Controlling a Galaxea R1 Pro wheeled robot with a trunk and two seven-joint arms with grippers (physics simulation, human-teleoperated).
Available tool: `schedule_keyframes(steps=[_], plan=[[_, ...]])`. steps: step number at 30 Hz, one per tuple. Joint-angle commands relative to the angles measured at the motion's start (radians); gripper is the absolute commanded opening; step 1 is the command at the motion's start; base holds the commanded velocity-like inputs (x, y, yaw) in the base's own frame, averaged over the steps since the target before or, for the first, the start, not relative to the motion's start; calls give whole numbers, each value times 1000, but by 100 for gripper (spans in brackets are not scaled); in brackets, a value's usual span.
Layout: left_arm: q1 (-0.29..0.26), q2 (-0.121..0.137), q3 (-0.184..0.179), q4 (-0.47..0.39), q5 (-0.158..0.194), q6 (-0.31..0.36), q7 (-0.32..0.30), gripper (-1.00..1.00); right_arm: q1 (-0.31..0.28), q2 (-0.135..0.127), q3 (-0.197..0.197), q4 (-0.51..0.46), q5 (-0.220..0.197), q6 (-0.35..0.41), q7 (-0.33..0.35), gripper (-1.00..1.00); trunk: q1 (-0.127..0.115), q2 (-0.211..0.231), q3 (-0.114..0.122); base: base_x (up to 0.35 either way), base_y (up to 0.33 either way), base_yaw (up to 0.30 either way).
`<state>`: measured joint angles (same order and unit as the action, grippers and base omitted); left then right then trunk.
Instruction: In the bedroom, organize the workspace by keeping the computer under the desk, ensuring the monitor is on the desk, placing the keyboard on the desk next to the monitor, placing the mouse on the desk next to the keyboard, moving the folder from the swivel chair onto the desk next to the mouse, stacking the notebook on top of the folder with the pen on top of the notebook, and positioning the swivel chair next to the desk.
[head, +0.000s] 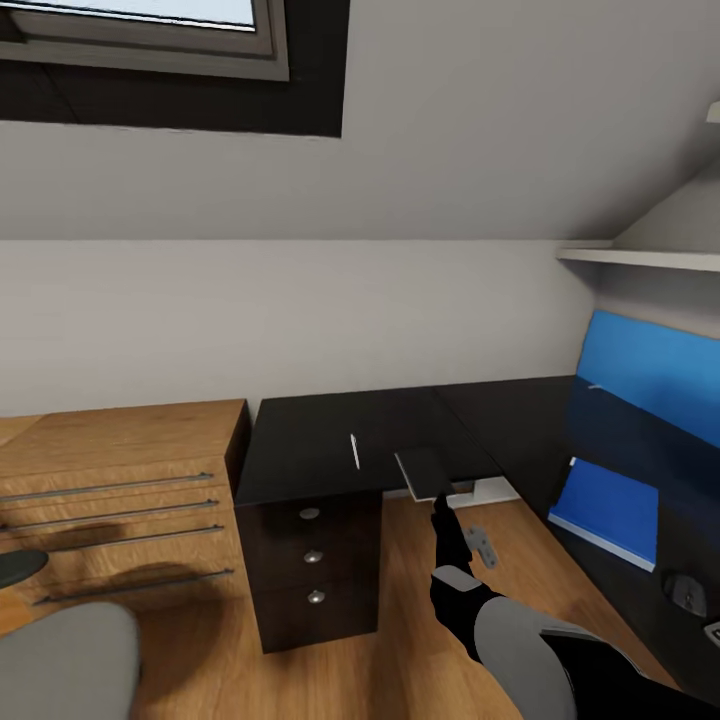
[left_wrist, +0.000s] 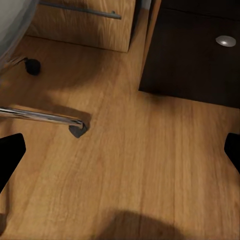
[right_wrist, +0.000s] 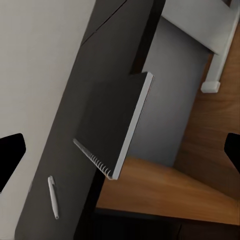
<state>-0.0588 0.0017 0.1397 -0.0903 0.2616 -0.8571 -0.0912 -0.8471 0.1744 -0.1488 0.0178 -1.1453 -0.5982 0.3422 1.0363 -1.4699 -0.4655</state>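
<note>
Right claw (head: 441, 503) reaches up just below the notebook (head: 423, 472), fingers spread apart with nothing between them, in the right wrist view both dark tips (right_wrist: 11, 159) sit at the frame edges. Notebook lies on the black bench (head: 310, 445), overhanging its front edge, spiral side toward the pen (head: 354, 451), which lies on the top just beside it, not touching. Blue folder (head: 606, 510) flat on the bench's right wing, well apart from the notebook; mouse (head: 686, 592) near the folder. White-grey desk leg (right_wrist: 165, 100) under the bench behind the notebook. Left claw (left_wrist: 120, 155) hangs open over wood floor (left_wrist: 150, 175), near the swivel chair's chrome leg (left_wrist: 40, 116). Three-drawer unit (head: 312, 570) below; wooden chest (head: 120, 490) beside it.
</note>
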Motion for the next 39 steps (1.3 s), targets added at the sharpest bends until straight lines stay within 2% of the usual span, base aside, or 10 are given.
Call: schedule_keyframes(steps=[1,36,39], plan=[[-1,0,8,1,2,-2,-9,100,-1,0,-7,2,-1,-2,8,100,4,-8,-4,0,0,0],[-1,0,9,1,2,-3,-10,100,-1,0,-6,2,1,-2,9,100,138,-253,-164,0,0,0],[-1,0,9,1,2,-3,-10,100,-1,0,-6,2,1,-2,9,100,138,-253,-169,0,0,0]])
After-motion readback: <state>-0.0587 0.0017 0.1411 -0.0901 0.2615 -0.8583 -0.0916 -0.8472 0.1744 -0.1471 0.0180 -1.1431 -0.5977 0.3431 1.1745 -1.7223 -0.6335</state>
